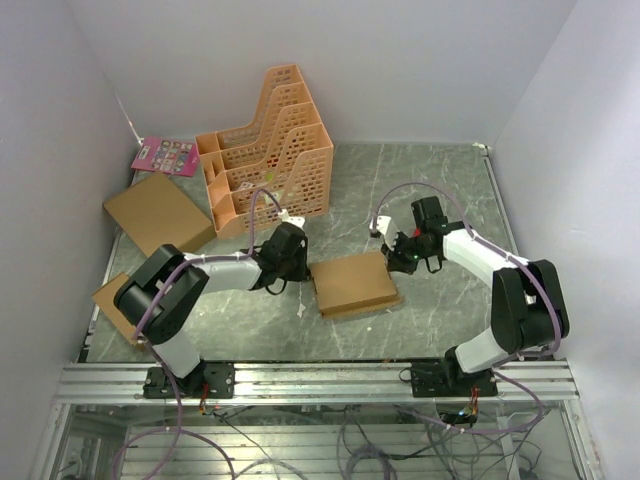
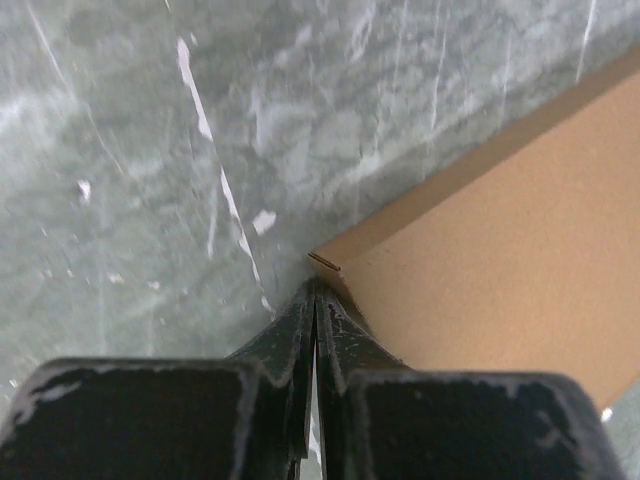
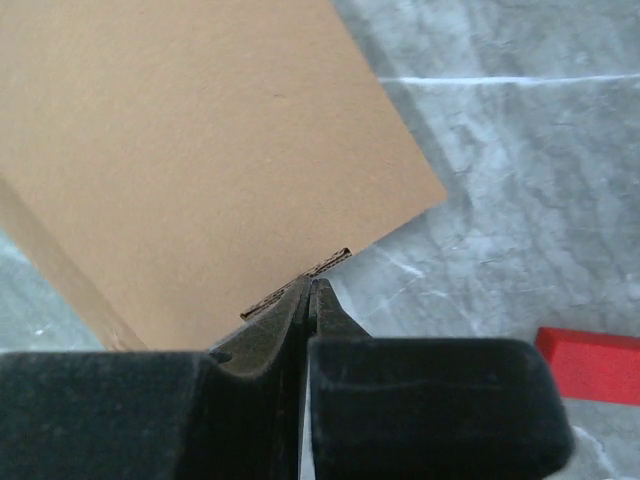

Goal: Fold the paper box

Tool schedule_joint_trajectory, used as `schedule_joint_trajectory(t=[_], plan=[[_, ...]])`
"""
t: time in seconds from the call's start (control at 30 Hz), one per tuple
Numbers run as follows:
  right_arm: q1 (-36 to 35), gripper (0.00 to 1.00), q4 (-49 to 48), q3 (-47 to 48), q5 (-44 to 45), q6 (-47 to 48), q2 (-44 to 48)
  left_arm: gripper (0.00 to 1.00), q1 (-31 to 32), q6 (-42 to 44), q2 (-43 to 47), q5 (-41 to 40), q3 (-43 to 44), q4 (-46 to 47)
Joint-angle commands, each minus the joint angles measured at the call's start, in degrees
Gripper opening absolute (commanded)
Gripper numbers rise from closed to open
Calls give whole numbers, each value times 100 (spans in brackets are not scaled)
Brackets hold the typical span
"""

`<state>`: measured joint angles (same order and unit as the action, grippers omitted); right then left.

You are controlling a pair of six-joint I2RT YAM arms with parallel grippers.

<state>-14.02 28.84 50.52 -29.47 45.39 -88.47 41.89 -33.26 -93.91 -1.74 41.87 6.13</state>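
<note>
1. Paper box (image 1: 354, 283): plain brown cardboard, lying low at the middle of the grey marbled table (image 1: 440, 310), between the two grippers.
2. Left gripper (image 2: 315, 292): fingers pressed together, tips touching the box's left corner.
3. Right gripper (image 3: 308, 286): fingers likewise closed, tips against the box's right edge, at a bit of exposed corrugation.
4. Orange file rack (image 1: 270, 150): upright at the back of the table, left of centre.
5. Larger flat cardboard box (image 1: 160, 212): left of the rack, just beside it, with a pink card (image 1: 165, 155) behind.
6. Red object (image 3: 590, 365): on the table near the right gripper, partly seen in the right wrist and top views.
</note>
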Motion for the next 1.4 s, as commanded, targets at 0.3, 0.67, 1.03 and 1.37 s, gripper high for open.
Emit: schedule_joint_trajectory(t=[0.3,0.67,1.03,1.37], plan=[[-67,0,1429,-543,-944,1317,434,12,-291,1024,-1228,191,1598,-735],[-341,0,1915,-691,-1508,2135,725,12,-333,1341,-1666,88,2568,-1088],[-82,5,2780,-351,-1429,2867,1294,23,-385,1390,280,-639,1493,-1355],[443,24,-103,-168,-243,-189,1154,15,-312,-21,2885,995,-1167,-446]])
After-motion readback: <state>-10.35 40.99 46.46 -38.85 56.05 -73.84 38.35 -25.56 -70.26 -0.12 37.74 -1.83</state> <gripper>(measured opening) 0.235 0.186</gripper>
